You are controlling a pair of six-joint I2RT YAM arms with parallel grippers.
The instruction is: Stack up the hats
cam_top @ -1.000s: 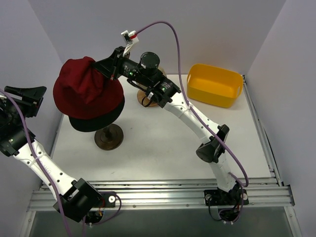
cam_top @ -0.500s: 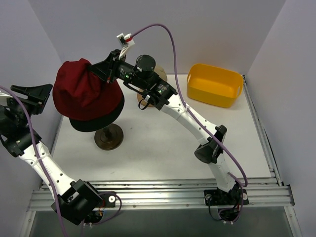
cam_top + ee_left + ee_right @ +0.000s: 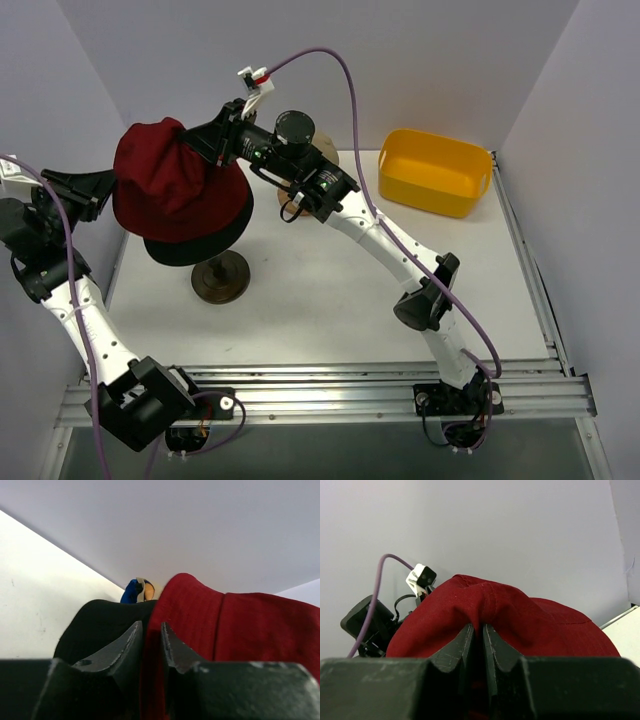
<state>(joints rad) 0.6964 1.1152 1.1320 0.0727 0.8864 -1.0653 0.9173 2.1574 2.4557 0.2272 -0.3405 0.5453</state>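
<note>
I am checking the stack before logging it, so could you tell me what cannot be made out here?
- Top view: black bucket hat, crown hidden under the dark red bucket hat.
- Left wrist view: blue cap, only a sliver shows behind the black hat.
- Left wrist view: left gripper, whether it grips the red hat; its fingers hide the gap.

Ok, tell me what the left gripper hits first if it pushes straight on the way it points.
The dark red bucket hat: its fabric sits right at the tips of the left gripper and looks caught between them. The black bucket hat lies just left of that line; depth is unclear.
</note>
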